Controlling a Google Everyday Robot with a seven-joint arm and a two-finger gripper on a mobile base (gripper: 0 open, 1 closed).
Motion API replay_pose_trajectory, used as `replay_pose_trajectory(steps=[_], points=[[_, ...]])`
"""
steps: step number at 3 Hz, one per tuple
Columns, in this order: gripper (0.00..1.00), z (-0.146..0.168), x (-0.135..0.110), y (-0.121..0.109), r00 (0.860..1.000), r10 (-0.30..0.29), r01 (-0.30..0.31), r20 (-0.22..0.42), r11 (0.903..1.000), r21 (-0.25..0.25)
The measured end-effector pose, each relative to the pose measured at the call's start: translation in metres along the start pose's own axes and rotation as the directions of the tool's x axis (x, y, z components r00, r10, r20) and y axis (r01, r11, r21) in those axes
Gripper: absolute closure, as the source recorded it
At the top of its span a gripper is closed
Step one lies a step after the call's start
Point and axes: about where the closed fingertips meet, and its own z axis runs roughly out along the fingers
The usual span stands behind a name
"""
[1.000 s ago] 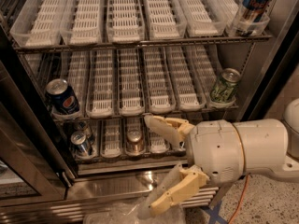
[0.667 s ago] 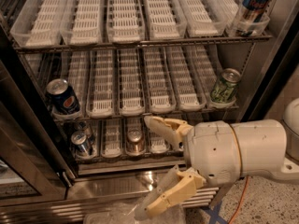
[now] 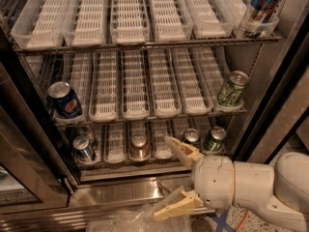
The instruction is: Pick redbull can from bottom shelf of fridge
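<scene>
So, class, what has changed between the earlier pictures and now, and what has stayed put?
The robot's white-and-cream gripper has dropped lower and rightward, fingers open, holding nothing. This uncovers a small silver-topped can and a small green can on the bottom wire shelf. The slim blue-and-silver Red Bull can, copper-brown can, blue Pepsi can and green middle-shelf can stayed put.
</scene>
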Motion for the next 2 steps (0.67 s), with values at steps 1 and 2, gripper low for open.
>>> replay_pose_trajectory(steps=[1, 2], points=[[0.0, 0.0006, 0.0111, -0.0128, 0.998, -0.06, 0.061, -0.007, 0.9972, 0.044], [0.0, 0.0008, 0.0105, -0.0121, 0.998, -0.062, 0.062, -0.007, 0.9972, 0.042]])
